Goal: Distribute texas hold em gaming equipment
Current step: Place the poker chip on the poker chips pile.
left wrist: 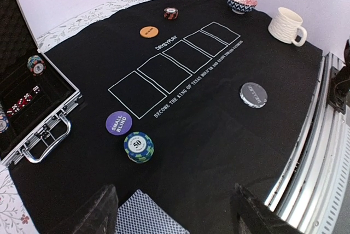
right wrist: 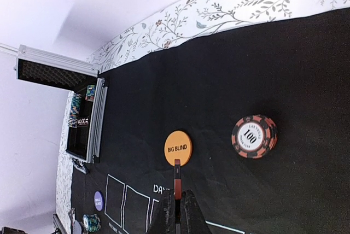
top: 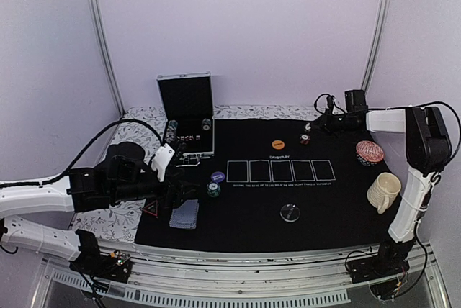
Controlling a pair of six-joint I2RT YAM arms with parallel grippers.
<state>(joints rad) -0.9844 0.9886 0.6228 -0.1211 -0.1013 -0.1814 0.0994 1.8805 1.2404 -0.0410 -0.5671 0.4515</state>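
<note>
A small pile of playing cards [left wrist: 145, 215] with grey-blue backs lies on the black mat [left wrist: 219, 135], directly below my left gripper [left wrist: 175, 193], which is open and holds nothing. Just beyond the cards stand a green-blue chip stack [left wrist: 138, 146] and a purple small-blind disc [left wrist: 118, 123]. At the far right of the mat my right gripper [right wrist: 176, 197] is shut on a red-black chip [right wrist: 176, 178] held edge-on. Ahead of it lie an orange big-blind disc [right wrist: 178, 147] and a red-black chip stack [right wrist: 254, 136]. A clear disc [top: 290, 212] lies at the front. A red triangle marker [top: 150, 209] sits at the mat's left edge.
An open aluminium case [top: 186, 114] with more chips stands at the back left. A patterned bowl [top: 369, 152] and a cream mug [top: 383, 192] stand on the right side of the mat. Five white rectangles [top: 280, 170] are printed across its middle.
</note>
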